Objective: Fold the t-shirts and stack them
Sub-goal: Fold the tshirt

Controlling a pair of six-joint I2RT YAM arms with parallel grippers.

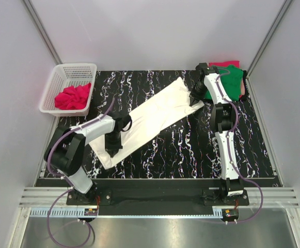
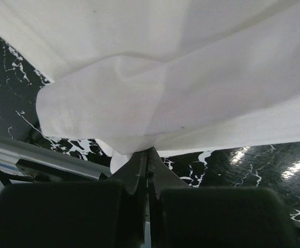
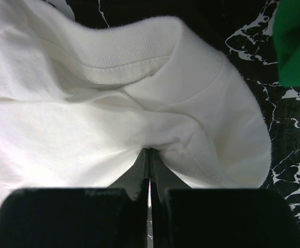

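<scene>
Shirt status: the white shirt (image 1: 150,116) lies stretched diagonally between both claws. Left claw (image 2: 148,151) is pinched closed on its near end; right claw (image 3: 150,150) is pinched closed on its far collar end, near the green shirt (image 1: 227,85).

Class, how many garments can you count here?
4: a white shirt held between the left gripper and right gripper; a green shirt at the far right corner; a pink garment under it; a red garment in the basket. Others may be hidden.
</scene>
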